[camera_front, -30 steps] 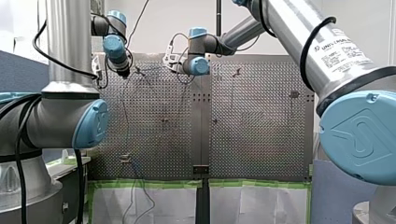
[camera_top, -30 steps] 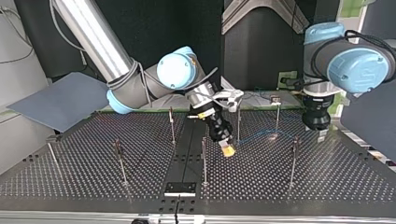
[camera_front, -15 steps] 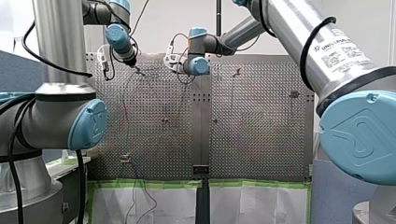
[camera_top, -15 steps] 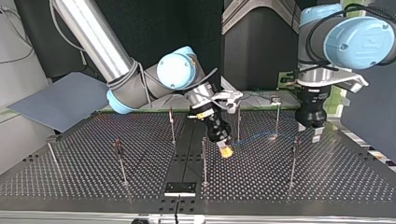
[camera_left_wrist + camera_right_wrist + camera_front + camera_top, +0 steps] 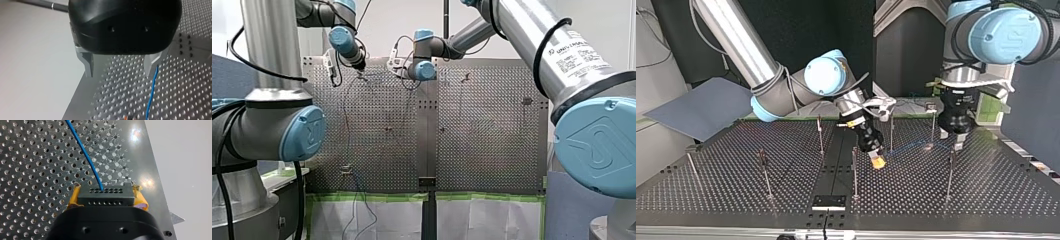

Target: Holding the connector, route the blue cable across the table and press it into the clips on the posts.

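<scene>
My right gripper (image 5: pixel 106 201) has yellow pads and is shut on a black connector (image 5: pixel 105 194) low over the perforated table (image 5: pixel 37 170). The blue cable (image 5: pixel 83 152) leaves the connector's face and runs ahead over the holes. In the top view this gripper (image 5: pixel 878 161) hangs beside a middle post (image 5: pixel 854 172), and the cable (image 5: pixel 908 146) trails toward a far post (image 5: pixel 933 125). My left gripper (image 5: pixel 120 72) is open with nothing between its metal fingers (image 5: pixel 87 66). The cable (image 5: pixel 150 96) passes just ahead of one finger. In the top view it (image 5: pixel 951 141) hovers above another post (image 5: pixel 950 172).
Several thin posts stand across the table, among them one (image 5: pixel 820 135) by the centre seam and one (image 5: pixel 765 172) at the top view's left. A grey board (image 5: pixel 701 107) lies off the table's far left corner. The cable's slack (image 5: pixel 359 185) hangs over the front view's near edge.
My left arm has risen and swung toward the table's middle, leftward in the top view and rightward in the front view. My right gripper has stayed put with the connector.
</scene>
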Robot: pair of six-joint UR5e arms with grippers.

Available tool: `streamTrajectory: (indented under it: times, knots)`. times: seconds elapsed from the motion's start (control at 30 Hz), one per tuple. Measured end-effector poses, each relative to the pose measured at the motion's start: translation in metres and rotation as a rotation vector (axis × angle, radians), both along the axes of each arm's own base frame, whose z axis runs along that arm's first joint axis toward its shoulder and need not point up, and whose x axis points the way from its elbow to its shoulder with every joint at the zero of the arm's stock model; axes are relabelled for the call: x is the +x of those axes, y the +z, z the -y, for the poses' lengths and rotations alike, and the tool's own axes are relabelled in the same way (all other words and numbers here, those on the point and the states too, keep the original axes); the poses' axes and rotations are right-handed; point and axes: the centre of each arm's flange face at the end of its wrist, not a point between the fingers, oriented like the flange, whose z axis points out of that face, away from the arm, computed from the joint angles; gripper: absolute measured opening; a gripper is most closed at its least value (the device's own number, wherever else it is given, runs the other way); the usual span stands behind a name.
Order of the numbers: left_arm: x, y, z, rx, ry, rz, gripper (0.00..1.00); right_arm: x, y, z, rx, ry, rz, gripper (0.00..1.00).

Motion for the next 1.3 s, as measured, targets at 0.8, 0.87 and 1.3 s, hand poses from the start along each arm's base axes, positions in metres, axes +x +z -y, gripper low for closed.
streamTrajectory:
  times: [0.8, 0.87, 1.3]
  knots:
    - [0.023, -0.038, 0.022, 0.075, -0.062, -0.043, 0.98, 0.000, 0.000, 0.000, 0.002, -0.004, 0.001, 0.00]
    - [0.028, -0.040, 0.020, 0.088, -0.057, -0.043, 0.98, 0.000, 0.000, 0.000, 0.002, -0.004, 0.001, 0.00]
    - [0.063, -0.040, 0.015, 0.130, -0.019, -0.007, 0.98, 0.000, 0.000, 0.000, 0.003, -0.004, 0.003, 0.00]
